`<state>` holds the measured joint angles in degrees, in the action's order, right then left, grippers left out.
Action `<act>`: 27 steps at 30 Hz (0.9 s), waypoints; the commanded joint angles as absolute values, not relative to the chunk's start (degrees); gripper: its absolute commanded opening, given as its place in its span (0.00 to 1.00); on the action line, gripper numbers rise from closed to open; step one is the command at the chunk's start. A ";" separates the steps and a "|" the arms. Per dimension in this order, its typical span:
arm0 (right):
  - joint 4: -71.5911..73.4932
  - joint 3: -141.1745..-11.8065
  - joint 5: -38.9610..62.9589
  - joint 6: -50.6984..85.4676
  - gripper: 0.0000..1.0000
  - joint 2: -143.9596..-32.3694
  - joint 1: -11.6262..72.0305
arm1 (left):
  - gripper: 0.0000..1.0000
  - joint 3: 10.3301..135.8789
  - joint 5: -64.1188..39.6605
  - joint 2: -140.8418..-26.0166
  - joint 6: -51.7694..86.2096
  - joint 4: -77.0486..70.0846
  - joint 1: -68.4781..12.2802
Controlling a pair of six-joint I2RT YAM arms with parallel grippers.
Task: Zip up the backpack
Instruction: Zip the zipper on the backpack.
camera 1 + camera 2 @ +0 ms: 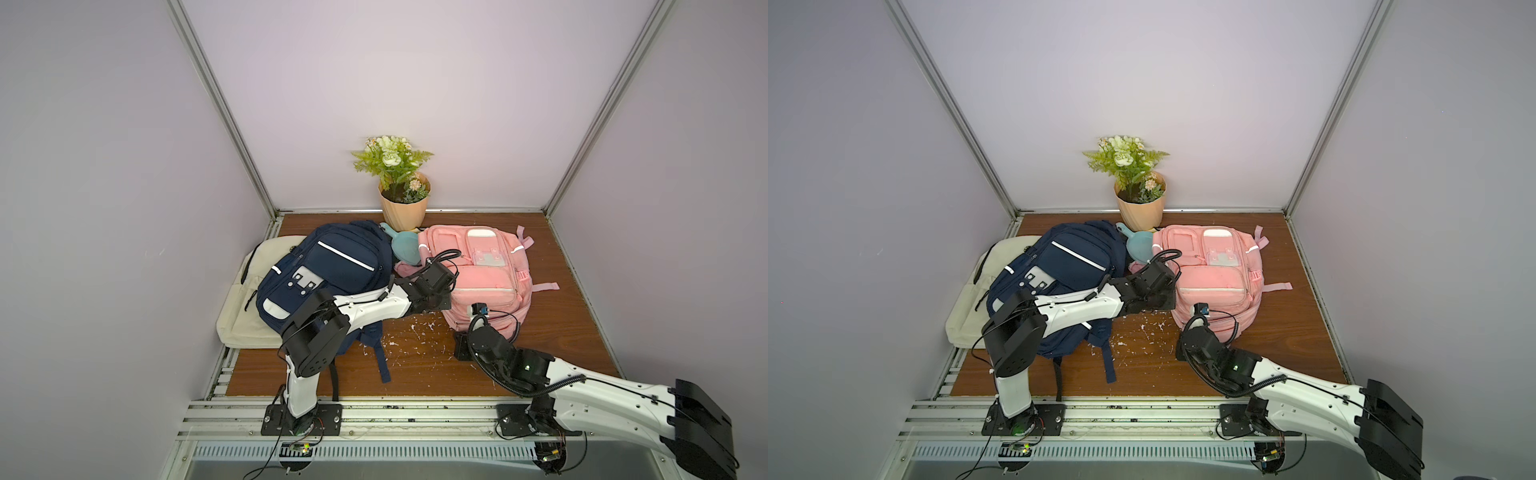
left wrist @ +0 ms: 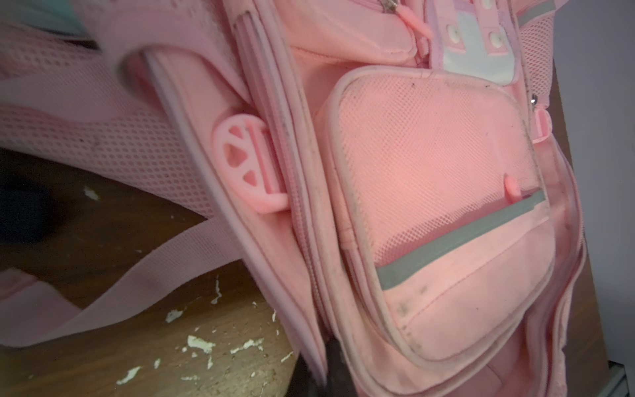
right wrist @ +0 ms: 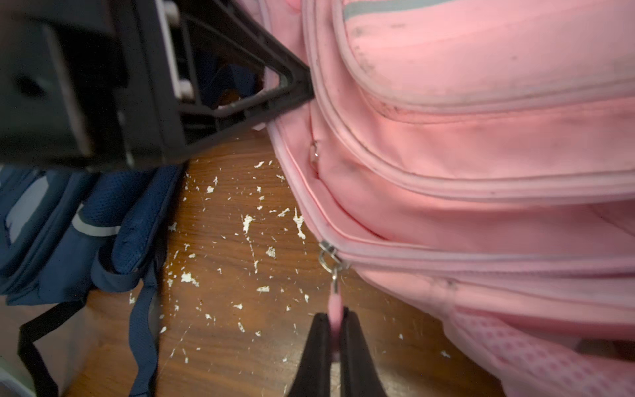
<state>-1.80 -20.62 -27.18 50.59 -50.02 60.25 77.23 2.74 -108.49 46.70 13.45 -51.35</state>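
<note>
Zip pull (image 3: 335, 304) clamped between right gripper (image 3: 335, 326) jaws | left gripper (image 3: 299, 91) pinching backpack (image 3: 481, 154) edge | I drag straight along track

Desk (image 1: 561, 340): carries everything, with walls behind it and on both sides.
Flower pot (image 1: 404, 212): back middle of the desk, at the rear wall.
Backpack (image 1: 482, 274): right of middle, lying face up, in front of the pot and to its right.
Second backpack (image 1: 332, 266): left of the backpack, partly on the flat bag.
Flat bag (image 1: 245, 307): far left, under the second backpack's left side.
Scoop (image 1: 405, 247): between the two backpacks' rear ends, just in front of the pot.
Left claw (image 3: 304, 91): at the backpack's left side edge, touching it.
Right claw (image 3: 334, 314): just before the backpack's front left corner, clamped on the zipper pull (image 3: 335, 302).
</note>
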 commanded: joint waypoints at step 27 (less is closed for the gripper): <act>8.11 -25.56 -22.49 50.24 0.00 -60.73 57.13 | 0.64 69.40 -0.51 -102.19 49.55 3.55 -46.75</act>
<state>3.44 -23.03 -24.12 51.88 -59.33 57.17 73.82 0.23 -106.59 44.71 9.58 -43.70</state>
